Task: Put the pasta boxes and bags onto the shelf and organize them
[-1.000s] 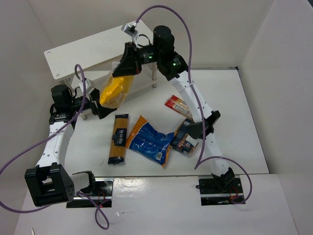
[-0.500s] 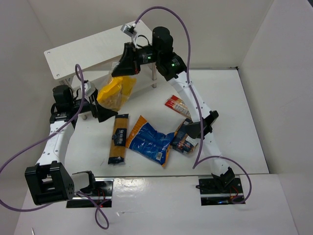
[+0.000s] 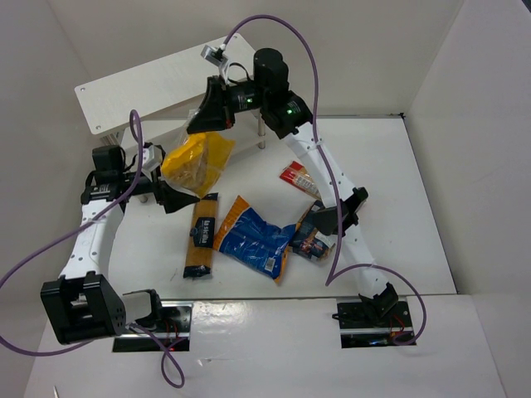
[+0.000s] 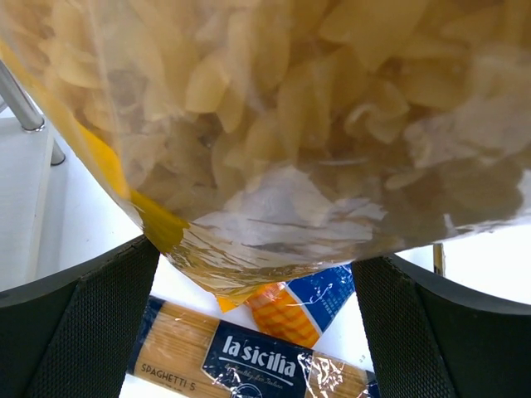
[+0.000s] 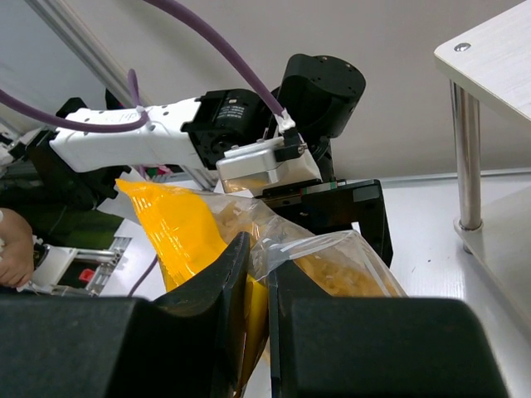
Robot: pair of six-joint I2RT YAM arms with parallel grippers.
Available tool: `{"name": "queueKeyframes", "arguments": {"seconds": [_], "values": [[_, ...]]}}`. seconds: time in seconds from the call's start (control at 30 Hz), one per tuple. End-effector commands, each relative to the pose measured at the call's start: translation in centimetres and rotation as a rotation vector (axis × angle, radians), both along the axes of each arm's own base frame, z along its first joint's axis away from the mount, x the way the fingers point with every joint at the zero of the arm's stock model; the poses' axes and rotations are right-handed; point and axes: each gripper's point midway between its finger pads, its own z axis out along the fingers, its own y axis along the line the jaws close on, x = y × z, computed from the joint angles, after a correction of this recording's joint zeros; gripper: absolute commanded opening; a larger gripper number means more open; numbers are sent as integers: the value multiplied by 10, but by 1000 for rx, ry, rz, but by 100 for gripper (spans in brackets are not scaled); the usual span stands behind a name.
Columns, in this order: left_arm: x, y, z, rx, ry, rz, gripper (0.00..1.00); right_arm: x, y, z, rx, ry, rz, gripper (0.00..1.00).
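The yellow-and-clear short-pasta bag (image 3: 197, 162) is clamped by the right gripper (image 3: 196, 126) at the shelf's (image 3: 149, 79) near edge; the left gripper (image 3: 172, 199) is spread wide beneath.

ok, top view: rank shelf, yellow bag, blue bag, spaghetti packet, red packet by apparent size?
1. shelf
2. blue bag
3. spaghetti packet
4. red packet, partly hidden by the right arm
Unranked: the yellow bag looks about blue-bag size, but it is lifted nearer the camera.
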Motion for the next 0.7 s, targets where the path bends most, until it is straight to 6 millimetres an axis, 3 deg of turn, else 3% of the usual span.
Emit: {"name": "queueKeyframes", "arguments": {"seconds": [0.0,0.23,0.37,0.4,0.5,0.53,0.63,0.67], "values": [[-9,-8,21,-57,-94,-116,100,-24,-12,51,124,-150,0,0],[-8,-8,21,-74,-80,-131,100,-28,-10,50,122,-151,8,0],[-1,-7,23,-79,-60,-130,86,-29,-6,49,121,-149,-2,0],[0,-7,30,-74,-79,-131,73,-28,-6,48,117,-151,-3,0],[9,-5,26,-77,-44,-122,47,-31,-2,47,115,-153,-2,0],[11,-4,28,-69,-40,-112,25,-31,-2,45,111,-155,-3,0],[15,-3,32,-64,-29,-101,0,-27,1,39,97,-157,-15,0],[15,-3,32,-64,-29,-101,0,-25,1,39,101,-165,-25,0]]}}
